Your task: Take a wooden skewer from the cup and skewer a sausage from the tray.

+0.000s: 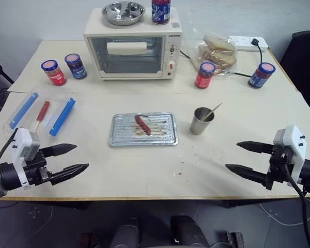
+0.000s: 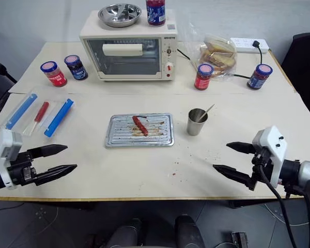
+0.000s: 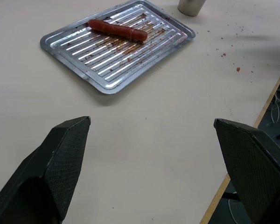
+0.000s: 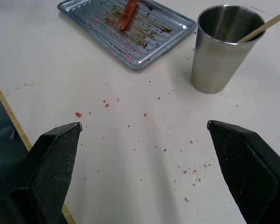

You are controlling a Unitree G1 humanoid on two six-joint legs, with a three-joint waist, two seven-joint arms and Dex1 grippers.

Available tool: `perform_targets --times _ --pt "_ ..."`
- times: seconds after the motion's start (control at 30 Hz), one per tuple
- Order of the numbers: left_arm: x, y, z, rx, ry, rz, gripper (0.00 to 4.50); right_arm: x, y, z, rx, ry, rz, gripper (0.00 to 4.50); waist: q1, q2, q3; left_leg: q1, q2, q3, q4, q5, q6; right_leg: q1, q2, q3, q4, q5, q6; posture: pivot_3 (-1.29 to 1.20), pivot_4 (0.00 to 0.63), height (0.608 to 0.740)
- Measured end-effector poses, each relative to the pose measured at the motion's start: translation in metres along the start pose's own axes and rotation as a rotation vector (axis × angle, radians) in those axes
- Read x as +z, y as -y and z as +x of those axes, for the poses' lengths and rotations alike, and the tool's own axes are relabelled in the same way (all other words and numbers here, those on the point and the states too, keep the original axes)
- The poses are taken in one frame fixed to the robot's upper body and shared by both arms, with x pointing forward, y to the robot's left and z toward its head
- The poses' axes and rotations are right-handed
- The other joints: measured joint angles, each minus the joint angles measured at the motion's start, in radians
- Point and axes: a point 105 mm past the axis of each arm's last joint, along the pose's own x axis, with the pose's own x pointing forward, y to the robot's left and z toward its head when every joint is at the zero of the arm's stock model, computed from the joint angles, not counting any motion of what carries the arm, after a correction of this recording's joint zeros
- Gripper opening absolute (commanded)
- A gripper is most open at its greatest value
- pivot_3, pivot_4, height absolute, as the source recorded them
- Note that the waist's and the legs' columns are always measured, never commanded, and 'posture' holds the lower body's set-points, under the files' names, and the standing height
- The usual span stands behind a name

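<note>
Left gripper [image 1: 75, 158]: held low over the near left edge of the worktop [image 1: 144, 170]; its two black fingers [image 1: 61, 150] are spread wide, nothing is held between them, and they are aimed inward toward the middle of the worktop.

Right gripper [image 1: 240, 157]: held low over the near right edge; fingers [image 1: 256, 146] likewise spread wide and empty, aimed inward toward the left gripper.

Tray [image 1: 119, 137]: ribbed silver metal, grease-stained, laid flat well beyond and between the two sets of fingertips.

Sausage [image 1: 142, 124]: one, reddish-brown, lying on the ribs of the tray, slanted across them, well apart from both sets of fingers.

Cup [image 1: 201, 122]: steel tumbler, upright, just beside the tray on the side nearer the right fingers, ahead of them but clear of them.

Wooden skewer [image 1: 214, 111]: standing in the cup, leaned against its rim, the upper end projecting outward away from the tray.

Crumbs [image 4: 144, 114]: reddish specks scattered on the worktop between the right fingers and the cup.

Toaster oven [image 1: 134, 49]: at the far side of the worktop, a steel bowl [image 1: 123, 12] seen on top.

Jars [image 1: 53, 72]: several with coloured lids, set on either side of the oven.
</note>
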Motion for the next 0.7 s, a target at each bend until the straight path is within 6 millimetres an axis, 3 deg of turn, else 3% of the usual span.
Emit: perform_targets --times 0.43,0.53,0.7 --pt "-0.002 0.000 0.007 0.005 0.040 -0.064 4.48 0.000 0.009 0.013 -0.067 0.037 0.054 4.50 0.004 0.000 0.000 0.000 0.000 0.000 0.000 0.000 0.000 0.000 0.000 0.000 0.001 0.000 0.000 0.00 0.150 0.740" --pt "0.008 -0.002 0.016 -0.001 0.085 -0.050 4.48 0.003 0.009 0.018 -0.074 0.067 0.083 4.50 0.005 0.000 0.000 0.000 0.000 0.000 0.001 0.000 0.000 0.000 0.000 -0.001 0.001 0.000 0.000 0.00 0.150 0.740" --pt "0.053 0.005 0.055 -0.151 0.249 -0.022 4.48 0.040 0.026 0.036 -0.137 0.292 0.264 4.50 0.004 0.000 0.000 -0.001 -0.001 -0.001 0.005 0.000 -0.001 0.000 0.000 -0.001 0.004 0.001 0.001 0.00 0.150 0.740"
